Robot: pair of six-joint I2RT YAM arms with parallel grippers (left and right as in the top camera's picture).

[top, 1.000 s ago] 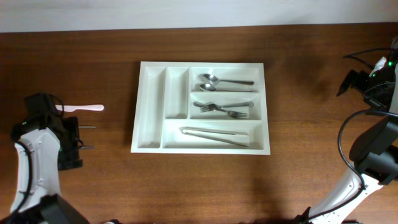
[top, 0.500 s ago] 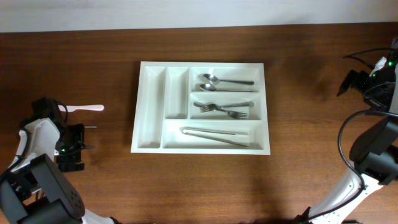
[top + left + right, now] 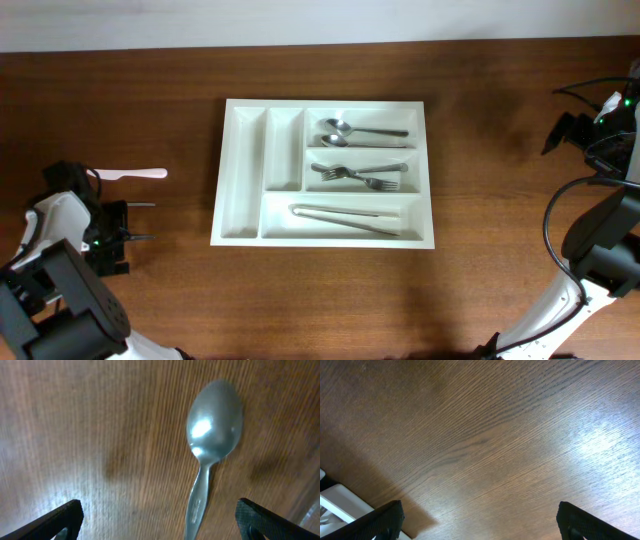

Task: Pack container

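The container [image 3: 245, 170], a white tray with five compartments, lies mid-table in the overhead view. It holds two spoons [image 3: 360, 130], forks [image 3: 360, 176] and tongs [image 3: 345, 216]. My left gripper [image 3: 140, 221] is far to its left, low over the wood. In the left wrist view this gripper [image 3: 160, 525] is open, and a metal spoon [image 3: 214, 415] lies on the table between its fingertips [image 3: 65, 517], untouched. My right gripper [image 3: 480, 522] is open over bare wood at the far right, with a container corner [image 3: 340, 497] at the lower left of its view.
A pink plastic utensil [image 3: 132, 174] lies on the table just beyond the left gripper. The right arm [image 3: 600, 230] stands along the right edge, its gripper [image 3: 562, 132] well away from the tray. Dark wood tabletop [image 3: 320, 300] surrounds the tray.
The left arm's links have swung at the left edge while its gripper stays over nearly the same spot. The right arm and the tray's contents have not moved.
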